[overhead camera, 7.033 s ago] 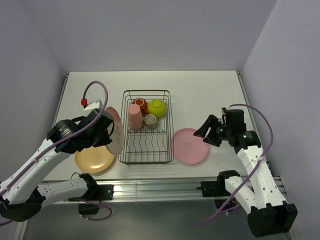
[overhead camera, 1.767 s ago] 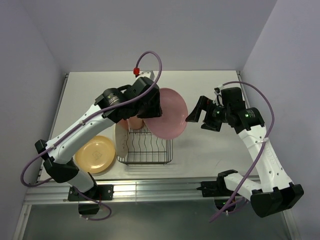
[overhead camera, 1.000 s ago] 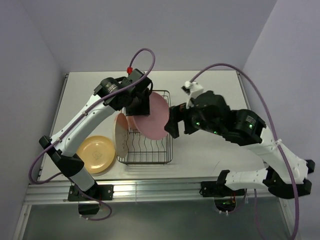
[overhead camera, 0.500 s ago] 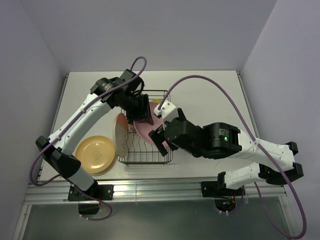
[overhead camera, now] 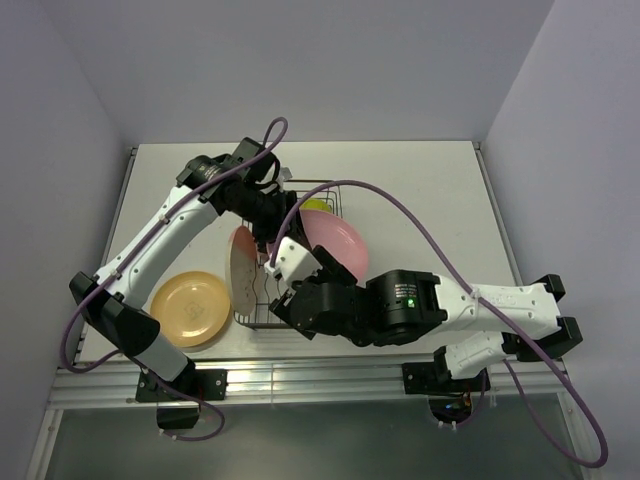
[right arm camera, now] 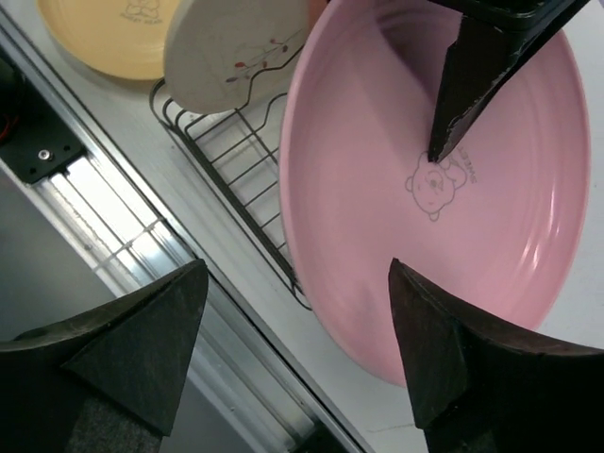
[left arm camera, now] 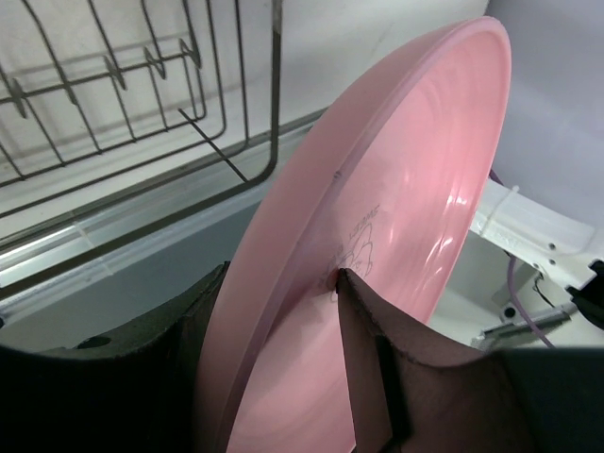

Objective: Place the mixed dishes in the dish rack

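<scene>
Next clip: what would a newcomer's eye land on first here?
The big pink plate stands out first, pinched on edge by the left tool over the right part of the dish rack. Next is the right arm, stretched across the rack's front with the open right tool facing the plate. A yellow plate lies flat left of the rack.

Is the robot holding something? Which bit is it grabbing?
The left tool pinches the pink plate by its rim, one finger on each face. The right tool is open and holds nothing.
</scene>
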